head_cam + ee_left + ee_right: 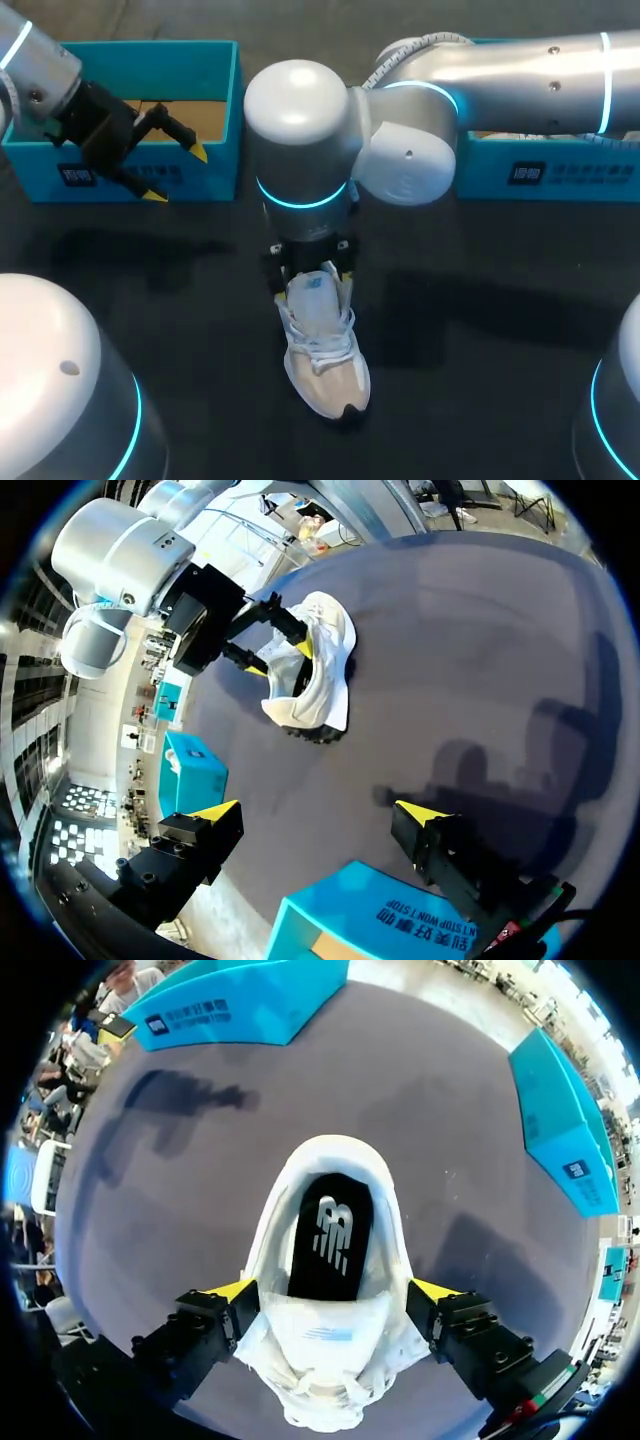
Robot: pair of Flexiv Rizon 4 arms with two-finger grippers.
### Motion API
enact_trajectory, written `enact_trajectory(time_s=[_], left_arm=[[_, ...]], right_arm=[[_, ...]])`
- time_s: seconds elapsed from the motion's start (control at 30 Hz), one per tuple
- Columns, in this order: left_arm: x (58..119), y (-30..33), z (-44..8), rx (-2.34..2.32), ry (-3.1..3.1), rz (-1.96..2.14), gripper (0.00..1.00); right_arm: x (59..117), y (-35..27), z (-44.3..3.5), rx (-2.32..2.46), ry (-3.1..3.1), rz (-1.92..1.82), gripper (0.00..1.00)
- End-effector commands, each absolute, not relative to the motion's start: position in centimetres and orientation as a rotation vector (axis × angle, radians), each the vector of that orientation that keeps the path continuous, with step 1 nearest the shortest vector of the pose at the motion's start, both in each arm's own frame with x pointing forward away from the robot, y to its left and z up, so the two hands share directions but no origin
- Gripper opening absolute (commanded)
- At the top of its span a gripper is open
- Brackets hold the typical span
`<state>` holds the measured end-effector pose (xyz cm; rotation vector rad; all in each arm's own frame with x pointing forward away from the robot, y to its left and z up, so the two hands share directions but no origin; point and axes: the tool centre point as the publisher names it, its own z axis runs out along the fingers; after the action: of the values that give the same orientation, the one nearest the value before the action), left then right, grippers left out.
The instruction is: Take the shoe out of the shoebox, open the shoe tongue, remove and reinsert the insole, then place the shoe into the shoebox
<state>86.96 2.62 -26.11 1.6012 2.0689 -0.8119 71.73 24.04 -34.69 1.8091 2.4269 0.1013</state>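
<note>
Tabletop [480,380] bears a shoe [325,350], 2 teal shoeboxes [225,120] [580,175] behind it.

A cream-white sneaker [322,350] with white laces [318,336] and a dark sole edge at the toe stands upright on its sole in the middle of the dark table [480,330]. Its toe points toward the near edge and its heel toward the far side. Its mouth is spread wide, and the tongue [325,1335] sits behind the laces. A black insole [330,1235] with a white logo lies flat inside. An open teal shoebox [225,120] with a brown cardboard interior sits at the far left, well apart from the sneaker. A second teal shoebox [560,170] stands at the far right, partly hidden.
</note>
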Motion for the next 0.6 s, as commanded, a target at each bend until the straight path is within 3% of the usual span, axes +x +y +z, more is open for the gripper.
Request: enact_trajectory(time_s=[0.03,0.6], left_arm=[[86.9,2.6,-26.1,1.603,2.071,-0.808,1.00],[86.9,2.6,-26.1,1.603,2.071,-0.808,1.00]], right_arm=[[71.1,23.7,-34.9,1.821,2.422,0.109,1.00],[67.3,24.0,-32.7,1.901,2.341,0.066,1.00]])
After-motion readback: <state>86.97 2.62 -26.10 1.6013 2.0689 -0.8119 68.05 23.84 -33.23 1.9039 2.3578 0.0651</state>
